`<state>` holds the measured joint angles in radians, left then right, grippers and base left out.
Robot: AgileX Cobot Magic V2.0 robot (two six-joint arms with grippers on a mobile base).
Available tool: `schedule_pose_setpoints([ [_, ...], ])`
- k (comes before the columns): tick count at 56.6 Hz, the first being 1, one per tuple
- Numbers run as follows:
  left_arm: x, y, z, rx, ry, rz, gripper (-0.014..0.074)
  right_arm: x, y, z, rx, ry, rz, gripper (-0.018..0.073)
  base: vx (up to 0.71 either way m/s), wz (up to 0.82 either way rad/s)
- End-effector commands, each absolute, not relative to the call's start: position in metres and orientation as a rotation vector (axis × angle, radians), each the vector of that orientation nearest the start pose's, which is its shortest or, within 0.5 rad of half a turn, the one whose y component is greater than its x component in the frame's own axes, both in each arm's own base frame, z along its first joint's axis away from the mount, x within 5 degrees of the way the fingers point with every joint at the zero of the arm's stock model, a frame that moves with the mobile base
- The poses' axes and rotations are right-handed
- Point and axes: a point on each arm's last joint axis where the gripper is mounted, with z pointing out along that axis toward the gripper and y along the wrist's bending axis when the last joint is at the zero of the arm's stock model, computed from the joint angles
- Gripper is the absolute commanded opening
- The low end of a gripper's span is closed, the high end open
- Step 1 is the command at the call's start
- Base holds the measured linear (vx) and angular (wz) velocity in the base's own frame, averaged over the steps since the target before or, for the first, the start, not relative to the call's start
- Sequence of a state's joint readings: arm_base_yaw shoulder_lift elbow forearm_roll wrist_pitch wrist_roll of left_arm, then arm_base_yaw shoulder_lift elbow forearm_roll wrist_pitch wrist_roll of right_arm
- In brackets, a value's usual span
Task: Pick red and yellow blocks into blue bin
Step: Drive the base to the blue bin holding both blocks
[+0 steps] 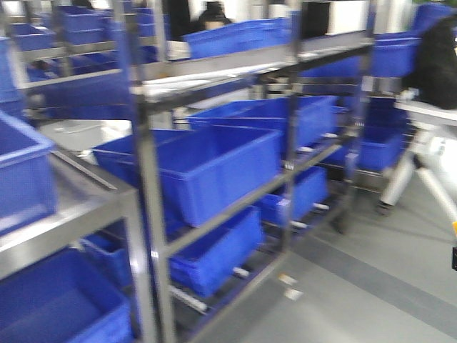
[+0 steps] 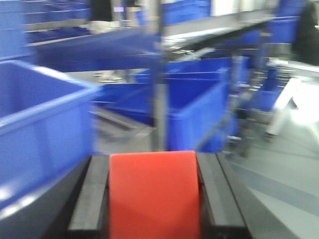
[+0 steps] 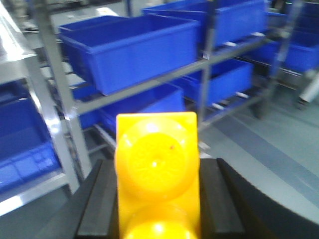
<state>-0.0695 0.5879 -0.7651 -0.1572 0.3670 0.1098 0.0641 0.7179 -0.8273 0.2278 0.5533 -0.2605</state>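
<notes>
Left gripper (image 2: 154, 199): I read it as clamped on the load. The two black jaws press against opposite sides of the red block (image 2: 154, 191), which fills the gap between them.
Red block: held in the left gripper, clear of any surface, smooth face toward the wrist camera.
Right gripper (image 3: 157, 199): I read it as clamped as well, with both jaws tight against the flanks of the yellow brick (image 3: 157, 159).
Yellow brick: held in the right gripper, round studs facing the wrist camera, not resting on anything.
Floor (image 1: 371, 286): grey and open between the rig and the shelving.
Steel rack (image 1: 146, 186): stands ahead of both arms, uprights and sloping shelves between me and the tubs.
Blue bin (image 1: 228, 175): sits on the steel bench at the left, open top, nothing visible inside from here. It is well apart from both loads.
Neighbouring bins (image 1: 314, 118): many alike, above, below and behind. The front and left wrist views are blurred, so I cannot tell them apart with confidence.
Step in hand: both pick-ups look complete. I judge this to be the carry toward the bin.
Next move: I must bring the rig close, lift each load over the thick rim, and let go only when each is above the opening.
</notes>
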Motion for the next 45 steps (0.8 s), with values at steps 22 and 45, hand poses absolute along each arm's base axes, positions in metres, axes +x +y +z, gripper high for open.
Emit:
schedule_pose_setpoints([
  [22,0.1108,-0.0127,0.4055,0.055,1.564,-0.137,0.0002,0.1388,0.0180,0.3950,-0.185,1.790,0.093,-0.0011,0.32,0.58],
  [45,0.1108,-0.0127,0.4055,0.055,1.564,-0.137,0.0002,0.1388,0.0180,0.3950,-0.185,1.790,0.093,-0.0011,0.26,0.63],
])
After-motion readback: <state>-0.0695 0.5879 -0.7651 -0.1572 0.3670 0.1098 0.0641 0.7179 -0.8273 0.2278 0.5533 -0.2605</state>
